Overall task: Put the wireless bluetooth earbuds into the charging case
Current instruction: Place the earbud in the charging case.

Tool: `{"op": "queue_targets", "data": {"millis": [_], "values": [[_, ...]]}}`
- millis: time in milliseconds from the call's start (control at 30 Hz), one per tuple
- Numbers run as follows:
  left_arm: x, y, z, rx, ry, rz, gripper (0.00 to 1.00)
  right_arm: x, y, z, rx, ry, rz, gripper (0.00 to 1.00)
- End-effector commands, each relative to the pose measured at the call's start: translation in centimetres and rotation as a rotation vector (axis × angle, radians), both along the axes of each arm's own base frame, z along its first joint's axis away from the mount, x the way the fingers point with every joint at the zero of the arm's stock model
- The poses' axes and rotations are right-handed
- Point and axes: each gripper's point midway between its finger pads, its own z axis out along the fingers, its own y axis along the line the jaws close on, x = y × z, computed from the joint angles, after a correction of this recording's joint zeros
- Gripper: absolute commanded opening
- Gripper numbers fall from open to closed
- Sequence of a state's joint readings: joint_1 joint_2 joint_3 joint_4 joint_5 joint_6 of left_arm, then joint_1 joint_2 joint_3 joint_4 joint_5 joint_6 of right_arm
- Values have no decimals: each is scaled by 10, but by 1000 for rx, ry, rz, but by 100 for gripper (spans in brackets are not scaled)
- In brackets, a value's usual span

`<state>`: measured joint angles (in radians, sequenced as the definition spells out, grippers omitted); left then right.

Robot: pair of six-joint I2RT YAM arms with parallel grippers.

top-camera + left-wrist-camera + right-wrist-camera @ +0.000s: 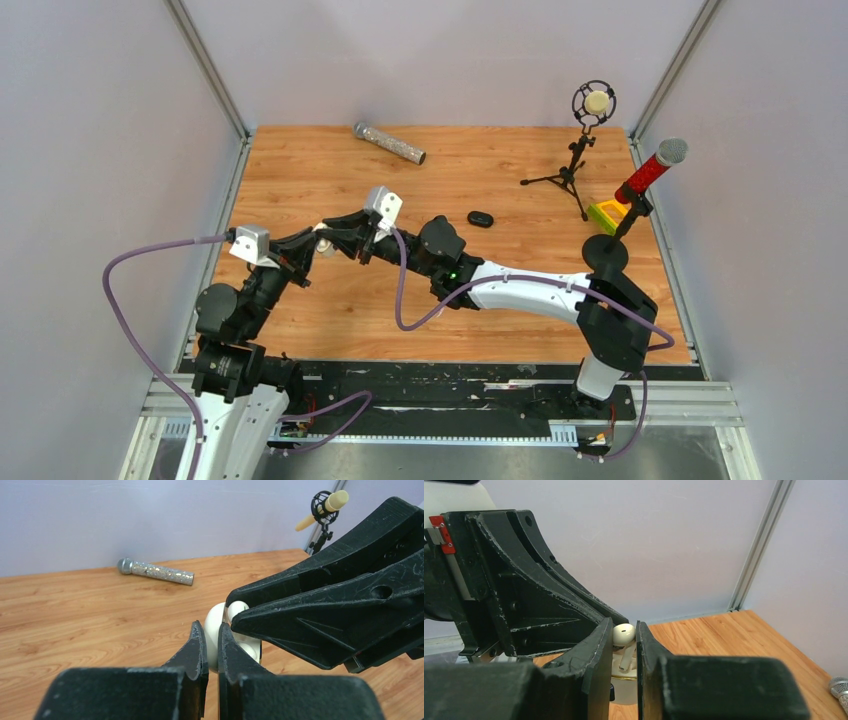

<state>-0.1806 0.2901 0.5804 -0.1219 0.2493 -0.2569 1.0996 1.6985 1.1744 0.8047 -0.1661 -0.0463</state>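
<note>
The white charging case point(214, 630) stands open above the table's left middle. My left gripper point(210, 630) is shut on its lid; in the top view it point(315, 243) meets the right gripper point(337, 233). My right gripper point(624, 630) is shut on a whitish earbud point(623, 634), stem down, just over the case body point(626, 690). That earbud also shows in the left wrist view point(238, 608), with a second white bud point(248, 650) seated in the case. A small black roundish piece point(480, 218) lies on the wood to the right of both grippers.
A silver glitter microphone point(390, 143) lies at the back. A tripod stand with a shock-mounted mic point(592, 104) stands back right. A red microphone on a round-based stand point(648, 172) and a yellow-green block point(605, 213) are at the right edge. Grey walls enclose the table.
</note>
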Motion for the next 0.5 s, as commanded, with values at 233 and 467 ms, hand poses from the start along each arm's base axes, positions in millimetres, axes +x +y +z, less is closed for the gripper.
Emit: {"op": "queue_targets", "data": {"millis": [233, 467], "values": [[-1, 2, 15, -41, -43, 7, 0, -3, -7, 16, 44, -110, -20, 0], [-3, 0, 18, -45, -43, -2, 0, -5, -6, 10, 11, -164, -16, 0]]}}
